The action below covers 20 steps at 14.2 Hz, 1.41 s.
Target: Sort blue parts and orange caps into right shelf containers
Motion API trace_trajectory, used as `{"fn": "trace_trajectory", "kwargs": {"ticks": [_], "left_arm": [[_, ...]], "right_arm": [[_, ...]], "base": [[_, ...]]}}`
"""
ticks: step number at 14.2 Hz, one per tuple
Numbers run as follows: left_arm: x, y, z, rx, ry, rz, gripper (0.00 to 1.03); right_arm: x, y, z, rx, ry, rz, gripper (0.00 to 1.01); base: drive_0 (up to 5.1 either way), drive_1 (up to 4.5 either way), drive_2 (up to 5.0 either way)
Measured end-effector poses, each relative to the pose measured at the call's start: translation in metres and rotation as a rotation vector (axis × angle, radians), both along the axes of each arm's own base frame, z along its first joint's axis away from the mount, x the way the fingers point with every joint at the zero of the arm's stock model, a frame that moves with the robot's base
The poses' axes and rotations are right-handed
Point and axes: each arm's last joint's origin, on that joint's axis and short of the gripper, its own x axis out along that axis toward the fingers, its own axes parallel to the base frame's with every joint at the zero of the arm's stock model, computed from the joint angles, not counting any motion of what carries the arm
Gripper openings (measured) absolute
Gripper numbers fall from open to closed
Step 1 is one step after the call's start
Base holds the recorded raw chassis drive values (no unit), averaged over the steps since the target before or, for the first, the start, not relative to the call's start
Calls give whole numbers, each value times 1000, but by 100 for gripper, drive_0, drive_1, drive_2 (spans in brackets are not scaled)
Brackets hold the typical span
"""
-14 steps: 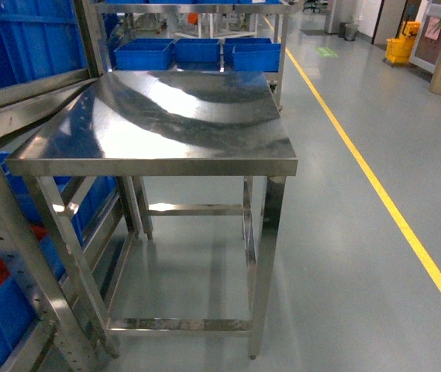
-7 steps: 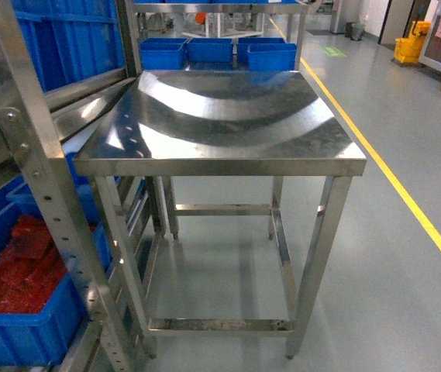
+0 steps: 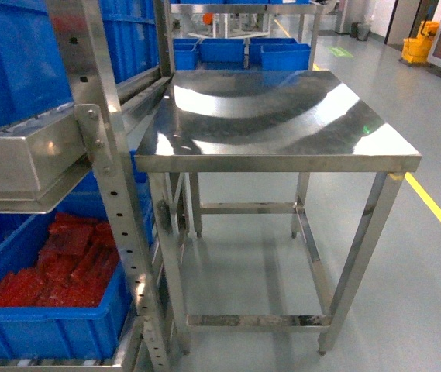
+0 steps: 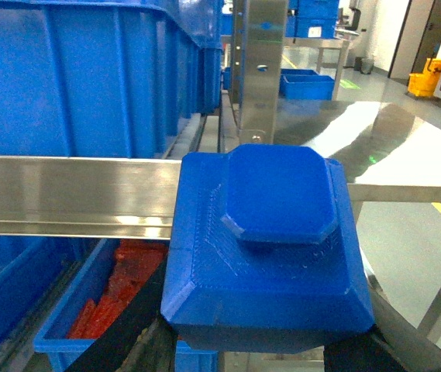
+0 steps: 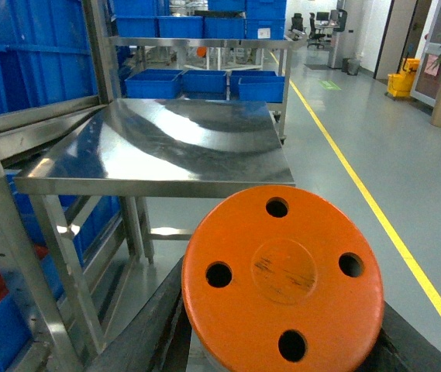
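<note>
Two items are in hand, both seen from the steel table point(image 3: 282, 124): left of it, your left gripper point(image 4: 267, 341) clamps the blue part point(image 4: 270, 240), rigid, faceted, probably light; before it, the right gripper point(image 5: 282, 349) grips the orange cap point(image 5: 282, 275), smooth, likely slippery, so hold its rim

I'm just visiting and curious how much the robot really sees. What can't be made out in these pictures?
- Left gripper: left wrist view, hidden under the blue part and cut by the bottom edge.
- Right gripper: right wrist view, covered by the orange cap; only dark arm edges show.
- Both arms: absent from the head view.
- Red pieces in the blue bin: head view, too blurred to identify, partly behind the shelf post.
</note>
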Motion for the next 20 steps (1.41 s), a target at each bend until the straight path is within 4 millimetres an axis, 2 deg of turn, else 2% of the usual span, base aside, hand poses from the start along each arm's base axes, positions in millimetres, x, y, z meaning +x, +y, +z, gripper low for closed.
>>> {"fn": "trace_trajectory", "kwargs": {"ticks": [8,20], "left_arm": [[0,0,0,0,-4,1,43],[0,0,0,0,0,1,43]], "right_arm": [[0,0,0,0,0,0,43],[0,0,0,0,0,0,43]], "base": [[-484,111,357],[-502,238,238]]}}
